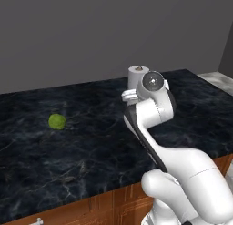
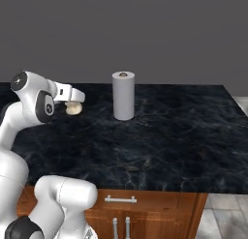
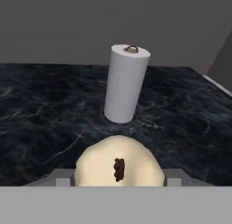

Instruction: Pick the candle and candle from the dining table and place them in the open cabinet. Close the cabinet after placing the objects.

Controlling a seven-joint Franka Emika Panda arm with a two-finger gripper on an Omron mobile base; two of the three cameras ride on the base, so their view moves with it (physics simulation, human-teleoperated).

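Note:
A squat, lumpy cream-white candle (image 3: pixel 118 162) sits between my gripper's (image 3: pixel 118 181) finger tips, its brown wick end turned toward the hand camera. The gripper is shut on it. From the right base, the candle (image 2: pixel 73 108) hangs under the hand (image 2: pixel 68 94), just over the left part of the dining table's black marble top (image 2: pixel 184 136). From the left base, the hand (image 1: pixel 130 96) reaches out over the table (image 1: pixel 91 146) behind the bent arm. The cabinet is out of view.
A tall white cylinder (image 3: pixel 125 85) stands upright on the table just beyond the candle (image 2: pixel 123 95) (image 1: pixel 136 76). A green ball (image 1: pixel 57 121) lies far to the left. Wooden drawer fronts with silver handles (image 2: pixel 120 200) run below the table's front edge.

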